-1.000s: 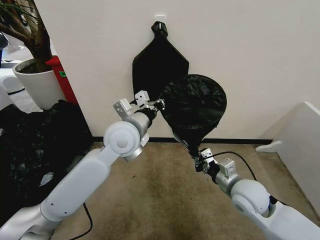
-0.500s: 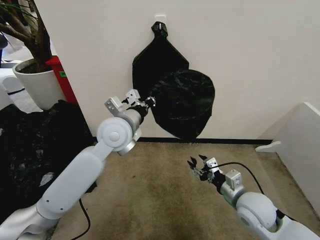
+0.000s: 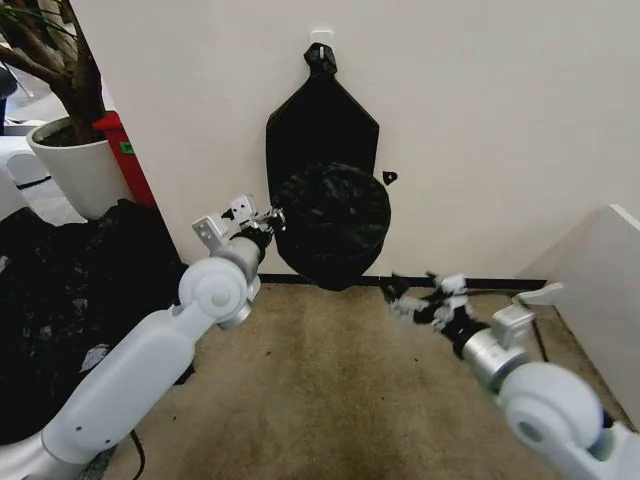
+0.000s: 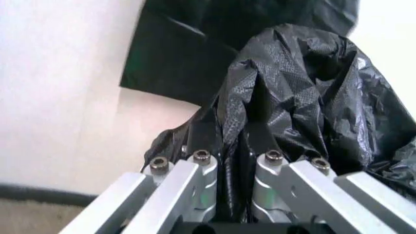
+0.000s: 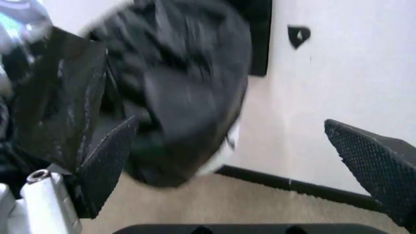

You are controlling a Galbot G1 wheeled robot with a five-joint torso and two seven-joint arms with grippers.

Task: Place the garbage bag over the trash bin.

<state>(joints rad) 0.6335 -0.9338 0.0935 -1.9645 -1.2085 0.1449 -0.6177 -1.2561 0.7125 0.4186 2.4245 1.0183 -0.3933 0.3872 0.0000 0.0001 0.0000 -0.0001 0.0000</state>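
A pale wall (image 3: 500, 130) backs the scene, with a brown carpet (image 3: 330, 400) running to its dark baseboard. A large heap of black plastic (image 3: 70, 300) lies on the floor at the robot's left, below a white plant pot (image 3: 75, 170) holding a tree. On the wall hangs a flat black bundle (image 3: 320, 125) with a knotted top. In front of its lower half, raised above the carpet, is the garbage bag (image 3: 335, 225), glossy and wrinkled, covering a rounded form; in the right wrist view a sliver of cream-white, apparently the trash bin (image 5: 224, 158), peeks from under the bag's lower edge. The left gripper (image 3: 268, 217) is raised at the bag's left side, its metal fingers (image 4: 201, 180) pressed together on a fold of the black film, as the left wrist view shows. The right gripper (image 3: 420, 297) hovers high over the carpet to the bag's lower right, apart from it, its dark pads (image 5: 107, 165) spread wide with nothing between them. A small black scrap (image 3: 389, 177) clings to the wall beside the bag.
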